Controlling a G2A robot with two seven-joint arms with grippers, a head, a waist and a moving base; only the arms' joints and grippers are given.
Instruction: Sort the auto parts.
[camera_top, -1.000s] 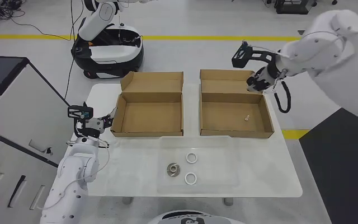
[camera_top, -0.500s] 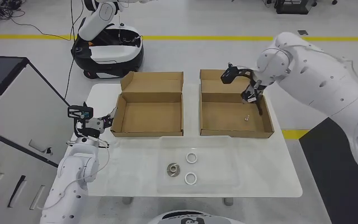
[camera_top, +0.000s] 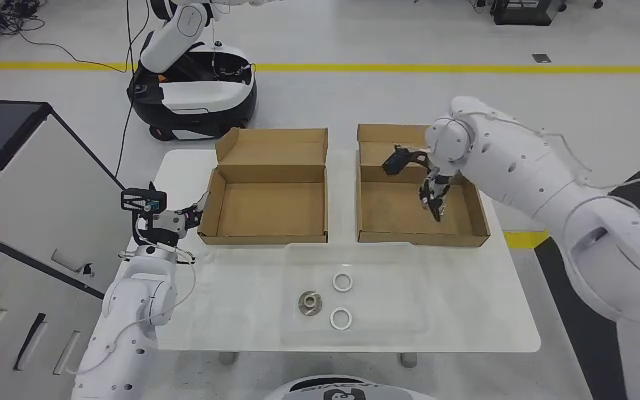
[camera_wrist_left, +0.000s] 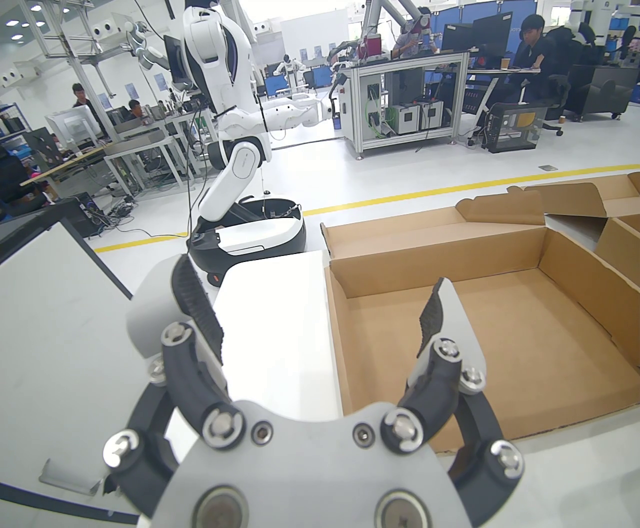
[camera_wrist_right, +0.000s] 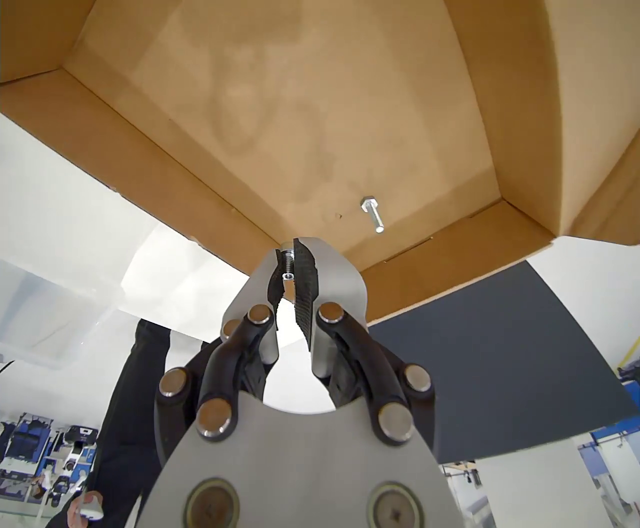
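Observation:
Two open cardboard boxes stand side by side on the white table, the left box (camera_top: 265, 238) and the right box (camera_top: 420, 238). My right gripper (camera_top: 434, 200) hangs over the right box's floor, shut on a small threaded bolt (camera_wrist_right: 286, 261) pinched at its fingertips (camera_wrist_right: 305, 270). Another silver bolt (camera_wrist_right: 372, 214) lies on that box's floor near a corner. My left gripper (camera_wrist_left: 310, 272) is open and holds nothing, sitting at the table's left edge beside the left box (camera_wrist_left: 450, 320). Two white rings (camera_top: 342, 282) (camera_top: 341, 319) and a metal hub (camera_top: 310, 302) lie in front of the boxes.
The rings and hub rest in a shallow clear tray (camera_top: 400, 300) near the table's front edge. Both box lids (camera_top: 275, 147) stand folded back. Another robot's base (camera_top: 195, 95) is parked on the floor behind the table.
My right arm has swung in from behind the right box's far right corner and come down over the box's inside. The left arm has not moved.

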